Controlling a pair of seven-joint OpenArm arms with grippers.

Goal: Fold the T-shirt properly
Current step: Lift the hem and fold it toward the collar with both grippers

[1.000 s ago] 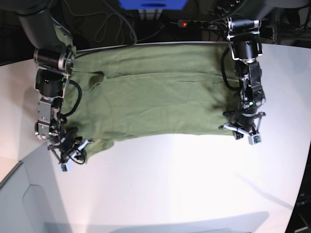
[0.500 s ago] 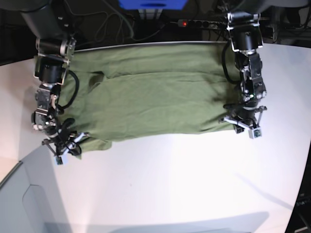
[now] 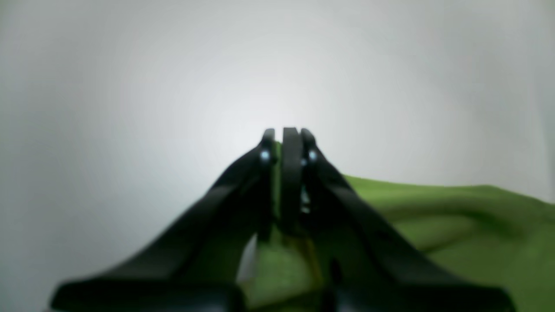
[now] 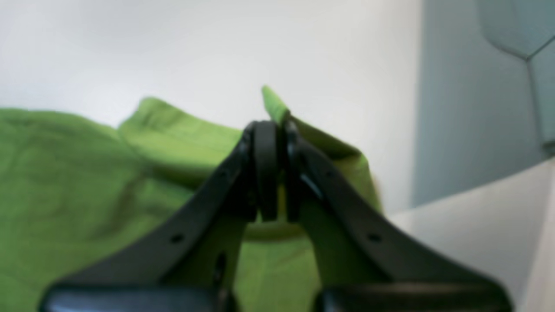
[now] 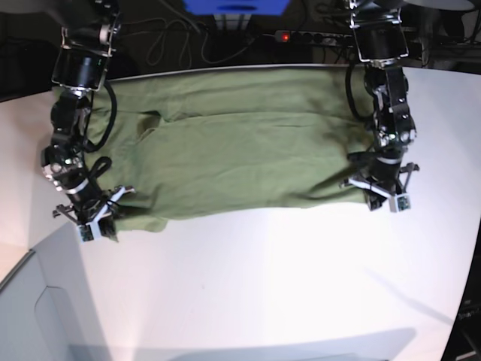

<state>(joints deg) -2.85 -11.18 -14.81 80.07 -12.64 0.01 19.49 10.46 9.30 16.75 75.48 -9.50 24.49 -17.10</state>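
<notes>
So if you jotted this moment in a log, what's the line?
stage: both near corners gripped | left gripper: shut on T-shirt | right gripper: shut on T-shirt | table: shirt spread, near edge lifted

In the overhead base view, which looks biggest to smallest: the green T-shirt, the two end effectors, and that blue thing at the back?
1. T-shirt, by far.
2. Blue object, cut off by the frame.
3. Left end effector and right end effector: alike, unranked.

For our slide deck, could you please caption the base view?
Both arms pinch the near edge of the olive T-shirt on the white table: left gripper, right gripper.
</notes>
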